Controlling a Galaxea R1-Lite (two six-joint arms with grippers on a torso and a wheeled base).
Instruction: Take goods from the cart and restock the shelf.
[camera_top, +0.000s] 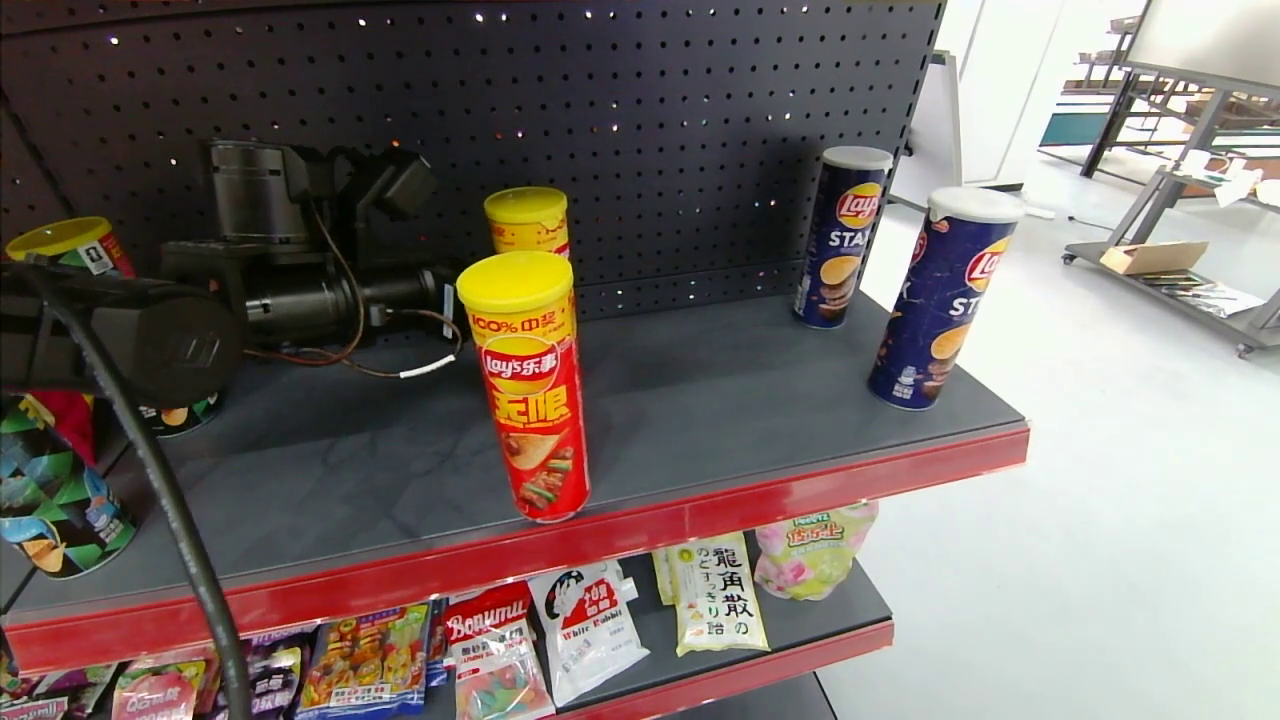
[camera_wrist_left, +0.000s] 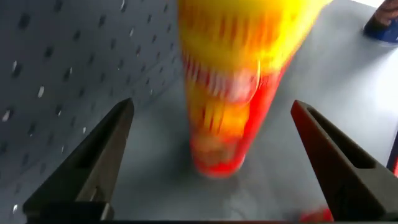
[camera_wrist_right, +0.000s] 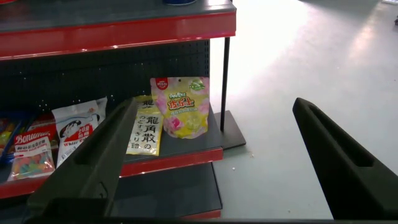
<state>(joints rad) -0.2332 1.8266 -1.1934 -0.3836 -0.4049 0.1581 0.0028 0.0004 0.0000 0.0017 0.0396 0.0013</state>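
Two red chip cans with yellow lids stand on the grey top shelf (camera_top: 720, 400): one near the front edge (camera_top: 527, 390), one behind it by the pegboard (camera_top: 527, 220). My left arm (camera_top: 290, 280) lies over the shelf on the left, pointing at these cans. In the left wrist view my left gripper (camera_wrist_left: 211, 162) is open, and a blurred red and yellow can (camera_wrist_left: 230, 93) stands upright just ahead between the fingers, untouched. My right gripper (camera_wrist_right: 230, 162) is open and holds nothing, low down facing the lower shelf (camera_wrist_right: 168, 163).
Two dark blue cans (camera_top: 845, 235) (camera_top: 945, 295) stand at the shelf's right end. Patterned cans (camera_top: 50, 500) crowd the left end. Snack bags (camera_top: 590, 625) (camera_wrist_right: 180, 115) lie on the lower shelf. Right of the shelf is open floor (camera_top: 1120, 500).
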